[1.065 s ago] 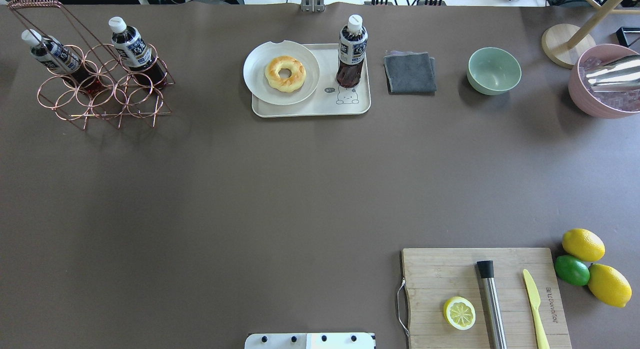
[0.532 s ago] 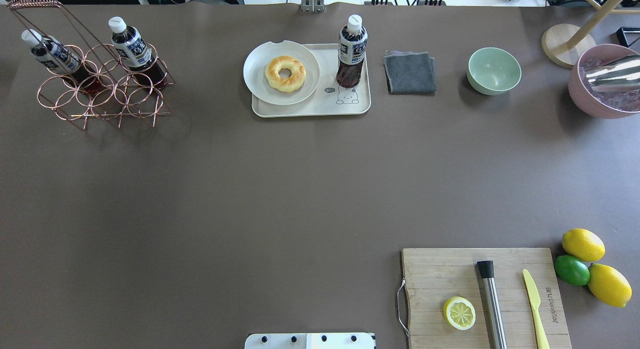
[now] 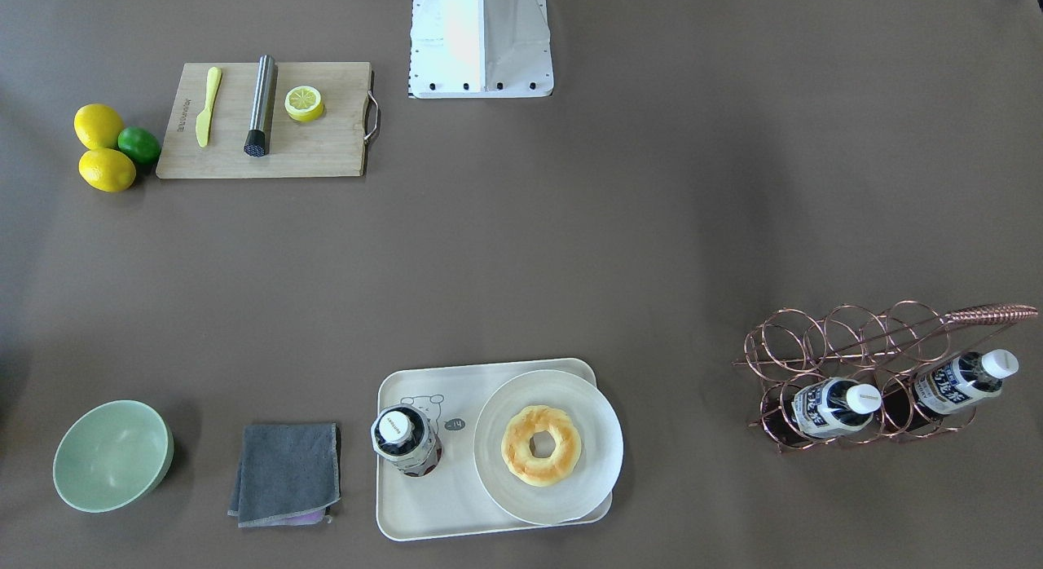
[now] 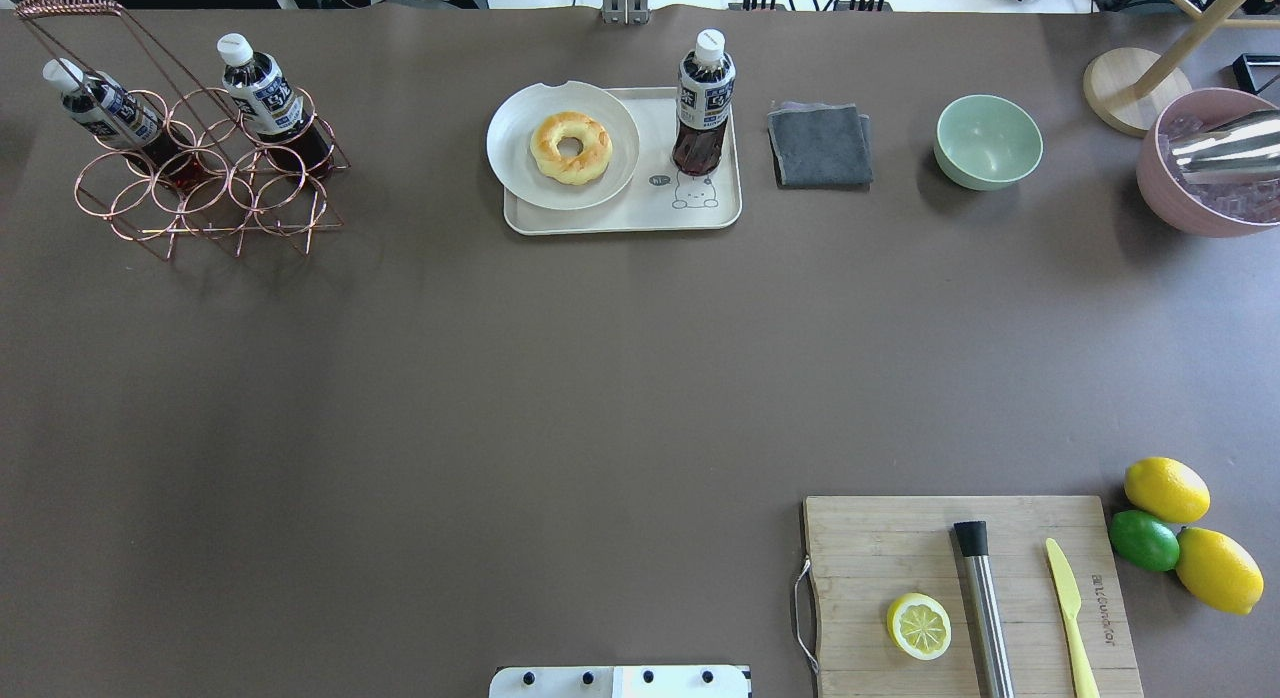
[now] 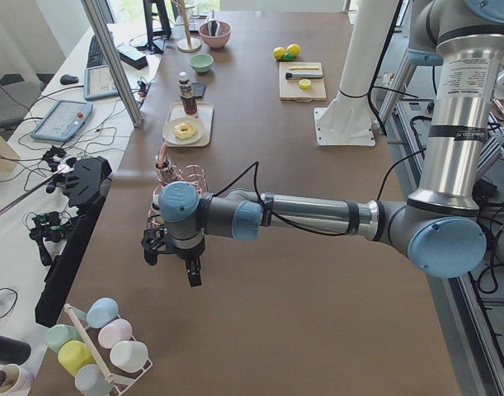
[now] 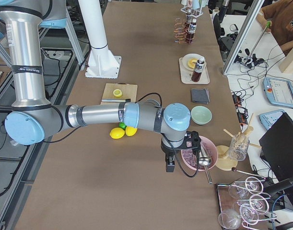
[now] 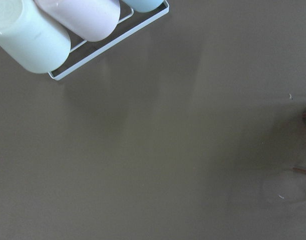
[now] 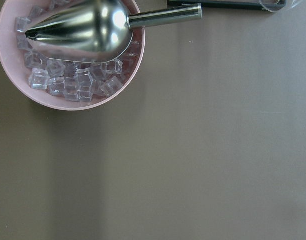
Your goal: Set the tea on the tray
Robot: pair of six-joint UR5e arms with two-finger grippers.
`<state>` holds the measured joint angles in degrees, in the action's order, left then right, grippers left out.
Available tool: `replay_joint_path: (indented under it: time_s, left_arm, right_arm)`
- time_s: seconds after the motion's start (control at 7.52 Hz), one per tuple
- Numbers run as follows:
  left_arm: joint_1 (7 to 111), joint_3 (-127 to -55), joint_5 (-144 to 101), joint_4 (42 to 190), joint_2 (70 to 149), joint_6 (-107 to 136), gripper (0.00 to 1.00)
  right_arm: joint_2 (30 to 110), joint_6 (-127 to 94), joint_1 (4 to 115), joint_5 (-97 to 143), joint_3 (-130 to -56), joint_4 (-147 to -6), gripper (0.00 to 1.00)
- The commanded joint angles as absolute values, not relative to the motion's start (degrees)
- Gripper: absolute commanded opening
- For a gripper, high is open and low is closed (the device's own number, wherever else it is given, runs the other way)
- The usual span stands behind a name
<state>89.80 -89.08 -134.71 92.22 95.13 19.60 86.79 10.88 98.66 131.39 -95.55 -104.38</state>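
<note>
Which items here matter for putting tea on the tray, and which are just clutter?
Job: tea bottle, standing on the tray.
Clutter: plate, doughnut, grey cloth, green bowl, copper rack with two bottles, cutting board, lemons, lime.

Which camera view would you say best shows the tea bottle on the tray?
Overhead exterior: the tea bottle shows cap, label and base, upright on the tray. Front-facing sees mostly its cap from above; the side views show it small and distant; wrist views miss it.
</note>
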Motion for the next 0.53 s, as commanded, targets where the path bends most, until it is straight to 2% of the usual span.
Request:
replay_joint_path:
  time_s: [0.0,0.4]
  left_arm:
    - [92.45,-92.63,-136.06,92.29,90.80,19.60,0.98]
    - [93.16,-92.55,-135.97,91.93,90.53,19.60,0.98]
  right_arm:
    - [86.66,8.10,98.53,132.79,-95.98,-104.15,1.00]
    - [86.40,7.29,97.12,133.15,-95.80,-104.15,1.00]
